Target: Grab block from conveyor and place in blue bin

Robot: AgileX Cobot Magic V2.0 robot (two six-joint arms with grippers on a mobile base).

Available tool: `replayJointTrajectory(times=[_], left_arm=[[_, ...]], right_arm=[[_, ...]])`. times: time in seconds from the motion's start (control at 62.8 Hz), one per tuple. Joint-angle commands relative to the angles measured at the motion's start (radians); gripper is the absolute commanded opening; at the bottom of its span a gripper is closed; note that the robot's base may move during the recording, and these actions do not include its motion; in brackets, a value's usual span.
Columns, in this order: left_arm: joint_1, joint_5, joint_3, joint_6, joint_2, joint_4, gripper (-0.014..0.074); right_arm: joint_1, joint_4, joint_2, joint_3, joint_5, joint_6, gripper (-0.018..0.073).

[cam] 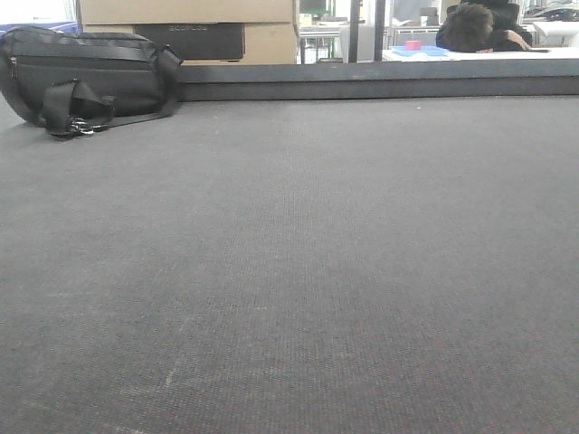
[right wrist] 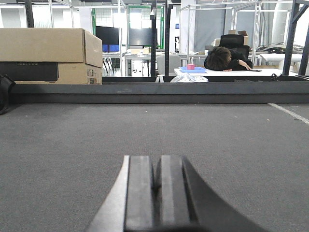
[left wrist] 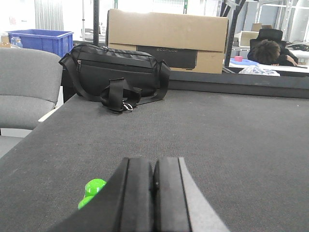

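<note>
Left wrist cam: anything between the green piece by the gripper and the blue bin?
Yes. From the green piece beside the shut left gripper, the line to the blue bin crosses the grey chair standing off the left edge of the conveyor. The black bag lies just right of that line.

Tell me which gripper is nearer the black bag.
Left. The black bag lies ahead and left of the left gripper; from the right gripper only its edge shows, far off left.
</note>
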Motion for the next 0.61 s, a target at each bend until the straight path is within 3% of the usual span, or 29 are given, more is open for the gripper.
replayJointTrajectory(times=[0.0,0.589], left_arm=[[-0.006,-0.045,-0.002,-0.003,-0.006,0.002,-0.0111],[-0.006,-0.080,-0.002,-0.003,-0.006,0.002,-0.0111]], right_arm=[[0.002,-0.007,0.006,-0.003,-0.016,0.002,-0.0162],[0.002,-0.007,0.006,-0.003,-0.016,0.002,-0.0162]])
